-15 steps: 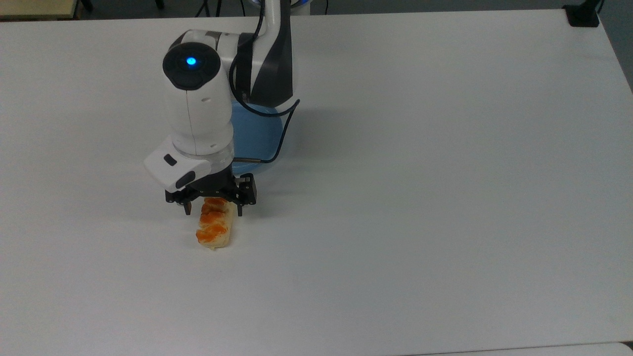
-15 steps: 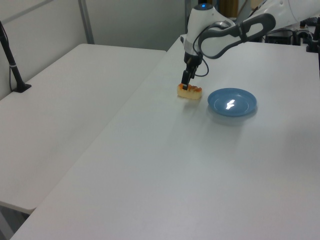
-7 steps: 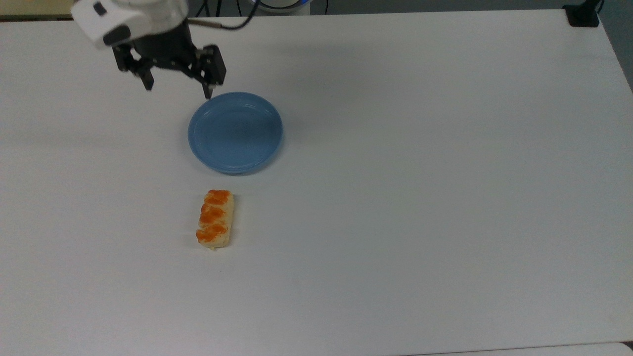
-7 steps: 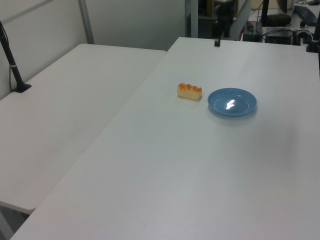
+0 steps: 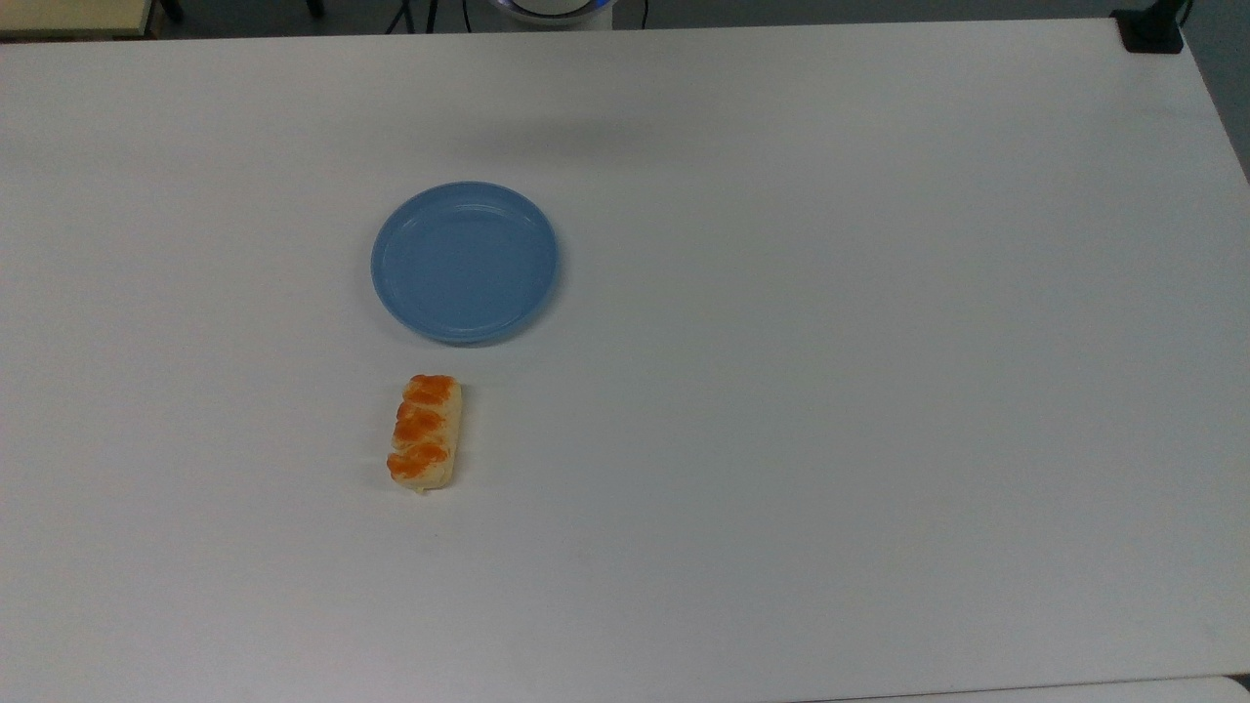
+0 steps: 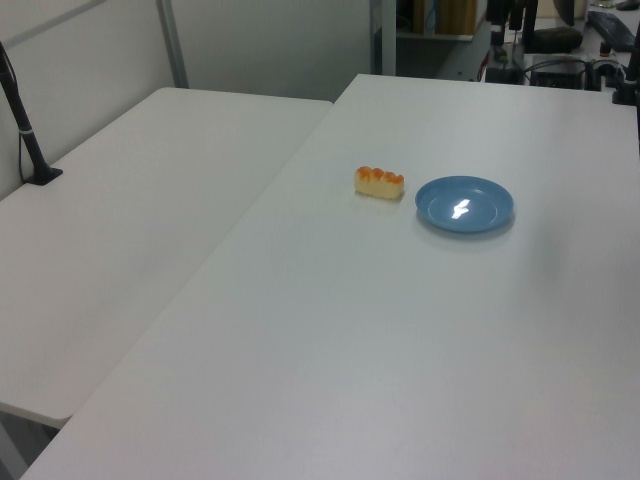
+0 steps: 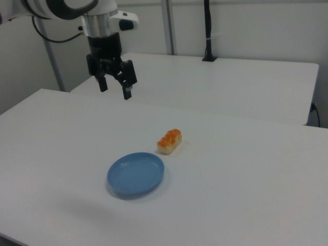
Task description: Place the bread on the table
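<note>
Bread [image 5: 425, 432] lies flat on the white bench [image 5: 830, 391], its three orange glazed patches facing up, just beside the blue plate [image 5: 465, 262] but not touching it; a strip of bare bench shows between them. In the top view the loaf sits below the plate; in the right view it lies just past the plate's far rim, to the right view's right.

A second ago the hand straddled one end of the loaf, low over the bench. Half a second ago it had already let go and risen above the plate's far edge. Now the hand [image 7: 114, 84] hangs high in the air, well apart from both loaf and plate, toward the right view's upper left. Its two fingers stand spread apart with nothing between them: released and empty.

The loaf has not shifted between the last two moments, so the release left it settled; it shows no tilt or roll. The plate is bare.

Judged from how things lie, the task looks done: the bread rests on the bench rather than on the plate, and nothing grips it. What remains appears to be only the arm's retreat, which poses little risk to the loaf given the clearance.
</note>
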